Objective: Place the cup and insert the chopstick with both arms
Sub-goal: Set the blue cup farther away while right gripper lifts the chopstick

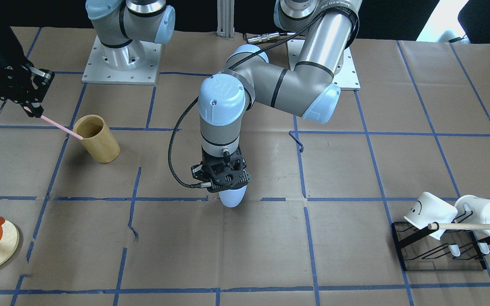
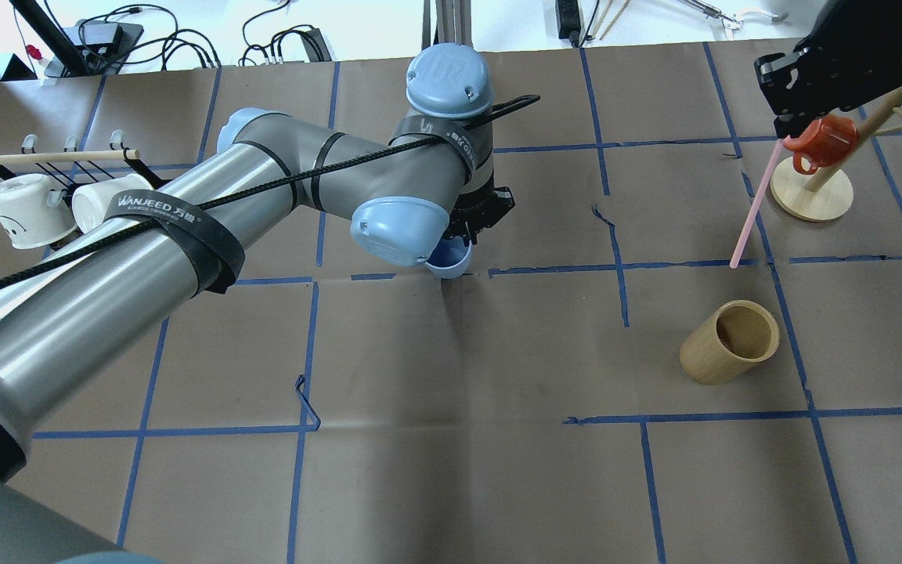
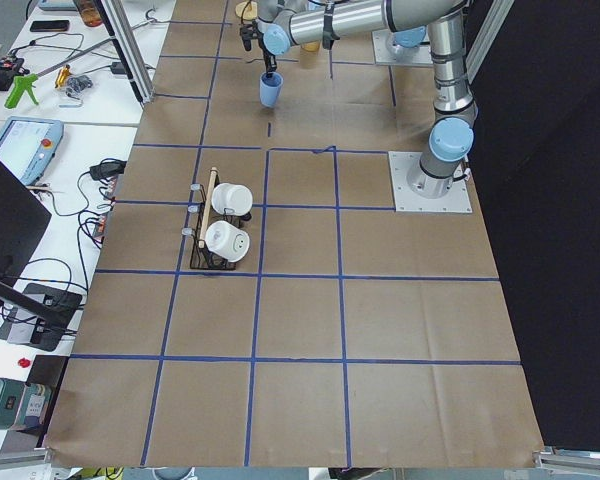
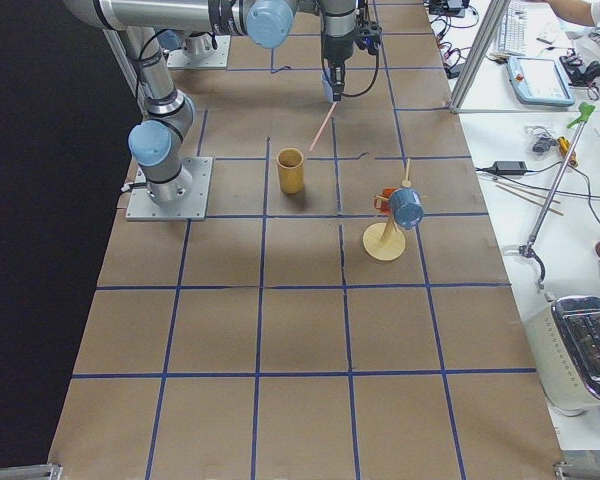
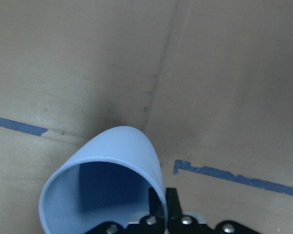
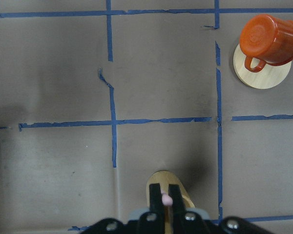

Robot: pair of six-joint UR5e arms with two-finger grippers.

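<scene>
My left gripper [image 1: 223,182] is shut on the rim of a light blue cup [image 1: 231,198] near the table's middle, mouth up and slightly tilted; I cannot tell if its base touches the paper. The cup also shows in the overhead view [image 2: 452,260] and left wrist view [image 5: 105,183]. My right gripper [image 1: 33,109] is shut on a pink chopstick [image 1: 60,126], held slanted with its lower tip at the rim of an upright bamboo cup [image 1: 98,138]. In the overhead view the chopstick [image 2: 752,205] hangs above and beyond the bamboo cup [image 2: 730,341].
A black rack [image 1: 440,250] with two white mugs and a wooden stick stands at the table's end on the robot's left. A wooden mug tree [image 2: 811,196] with an orange mug [image 6: 271,39] stands at the other end, beyond the bamboo cup.
</scene>
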